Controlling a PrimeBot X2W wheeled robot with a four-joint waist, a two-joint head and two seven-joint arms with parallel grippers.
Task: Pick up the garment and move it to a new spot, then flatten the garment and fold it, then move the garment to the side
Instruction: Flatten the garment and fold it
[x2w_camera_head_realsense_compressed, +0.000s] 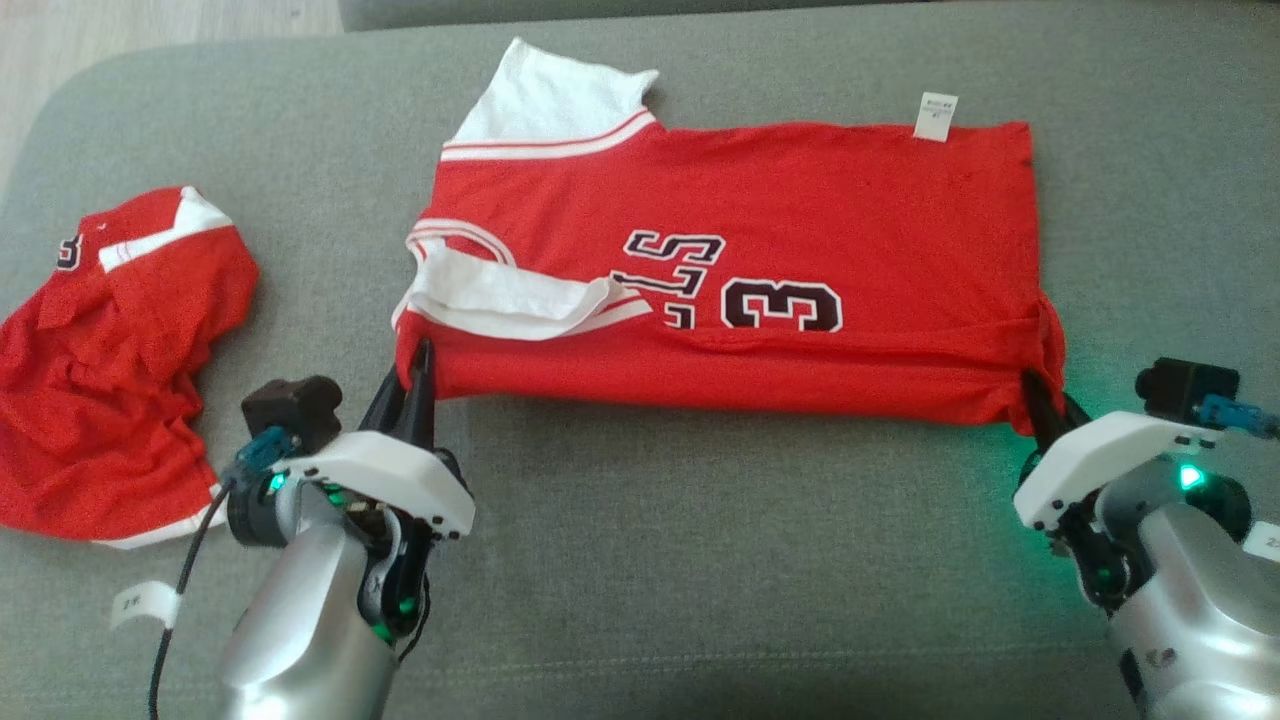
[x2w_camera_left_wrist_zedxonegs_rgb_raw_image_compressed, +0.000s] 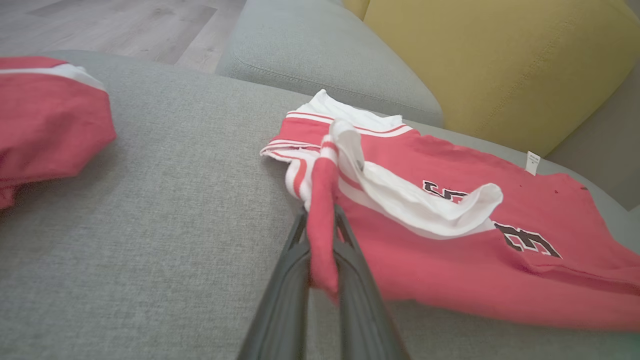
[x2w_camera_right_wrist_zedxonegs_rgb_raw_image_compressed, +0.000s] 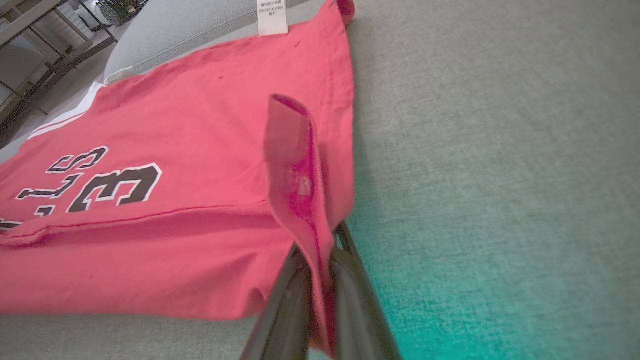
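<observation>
Red jersey (x2w_camera_head_realsense_compressed: 800, 210) flat on couch, near edge folded over

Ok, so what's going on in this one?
The robot is working on a red jersey spread across a grey sofa cushion. Its left gripper is shut on the near corner at the collar end, and its right gripper is shut on the near corner at the hem end. The near edge looks slightly turned over, so a fold seems under way. A second red garment lies crumpled to the left.
</observation>
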